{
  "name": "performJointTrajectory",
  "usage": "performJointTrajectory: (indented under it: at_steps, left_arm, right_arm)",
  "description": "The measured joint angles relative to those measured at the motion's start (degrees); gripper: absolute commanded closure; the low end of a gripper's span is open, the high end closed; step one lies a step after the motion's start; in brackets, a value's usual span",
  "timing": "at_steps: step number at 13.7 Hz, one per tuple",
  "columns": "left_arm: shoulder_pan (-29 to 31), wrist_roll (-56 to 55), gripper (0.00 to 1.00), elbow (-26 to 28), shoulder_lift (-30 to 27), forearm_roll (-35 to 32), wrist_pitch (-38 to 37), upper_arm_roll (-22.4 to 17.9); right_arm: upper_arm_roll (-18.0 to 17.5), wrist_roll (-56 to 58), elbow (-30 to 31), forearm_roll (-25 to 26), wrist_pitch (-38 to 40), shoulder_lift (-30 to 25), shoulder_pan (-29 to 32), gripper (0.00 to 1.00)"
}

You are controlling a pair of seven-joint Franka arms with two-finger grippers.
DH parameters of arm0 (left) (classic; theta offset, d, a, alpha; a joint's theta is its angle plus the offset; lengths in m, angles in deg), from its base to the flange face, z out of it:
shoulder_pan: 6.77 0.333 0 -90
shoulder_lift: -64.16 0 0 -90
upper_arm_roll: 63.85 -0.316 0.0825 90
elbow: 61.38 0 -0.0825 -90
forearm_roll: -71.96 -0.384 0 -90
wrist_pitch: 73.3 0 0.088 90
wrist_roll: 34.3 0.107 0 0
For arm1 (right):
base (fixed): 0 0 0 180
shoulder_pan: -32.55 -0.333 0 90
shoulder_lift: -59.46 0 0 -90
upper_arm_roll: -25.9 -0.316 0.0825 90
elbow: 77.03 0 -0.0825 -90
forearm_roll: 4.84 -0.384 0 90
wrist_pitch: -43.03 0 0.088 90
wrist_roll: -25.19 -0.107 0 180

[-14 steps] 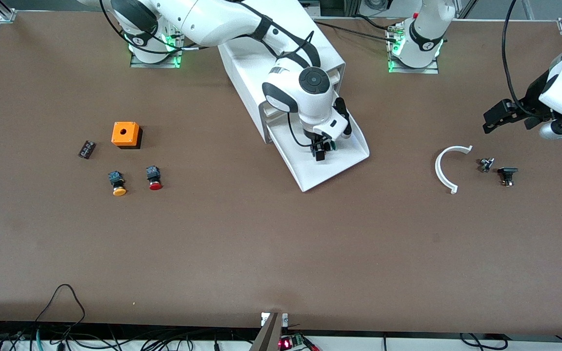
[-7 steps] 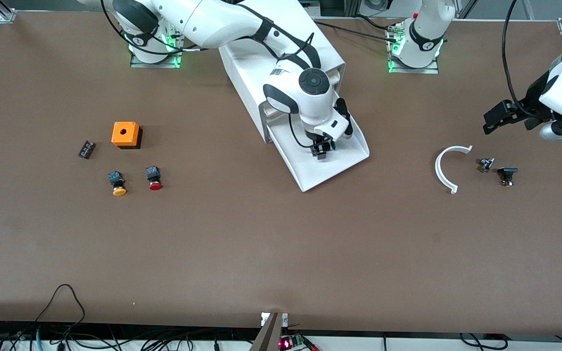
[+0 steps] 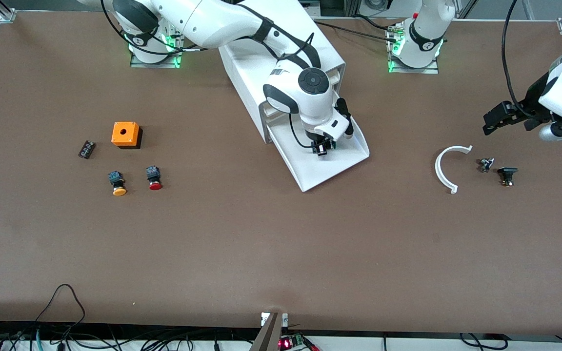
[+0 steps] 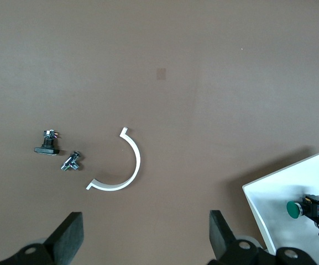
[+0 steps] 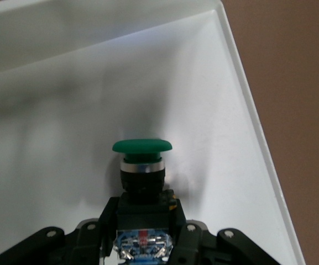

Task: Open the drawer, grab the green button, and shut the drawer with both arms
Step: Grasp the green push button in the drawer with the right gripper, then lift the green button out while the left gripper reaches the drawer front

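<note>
The drawer stands pulled out of the white cabinet, and its white floor fills the right wrist view. My right gripper reaches down into it. It is shut on the black body of the button, whose green cap points away from the wrist. The left wrist view also catches the button in the drawer's corner. My left gripper waits open in the air over the table at the left arm's end, holding nothing.
A white arc piece, a small metal part and a black part lie under the left gripper's area. At the right arm's end are an orange box, a small black block, an orange-capped button and a red-capped button.
My right gripper's fingers have closed on the green-capped button in the drawer. The left arm has hardly moved.
</note>
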Motion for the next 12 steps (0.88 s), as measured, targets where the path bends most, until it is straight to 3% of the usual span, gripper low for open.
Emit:
performJointTrajectory:
  at_steps: [3,8,12]
  left_arm:
    - [0.0,0.0,0.00,0.0,0.3,0.0,0.8,-0.2]
    - [0.0,0.0,0.00,0.1,4.0,0.0,7.8,-0.3]
    - [-0.2,-0.4,0.00,1.8,8.1,0.0,13.4,0.8]
  right_arm:
    - [0.0,-2.1,-1.8,0.0,-1.0,-0.5,0.0,0.65]
    - [0.5,-12.9,-3.3,0.0,-0.4,-7.2,2.2,0.65]
    - [6.0,-28.9,-1.6,0.0,0.4,-11.5,7.2,0.65]
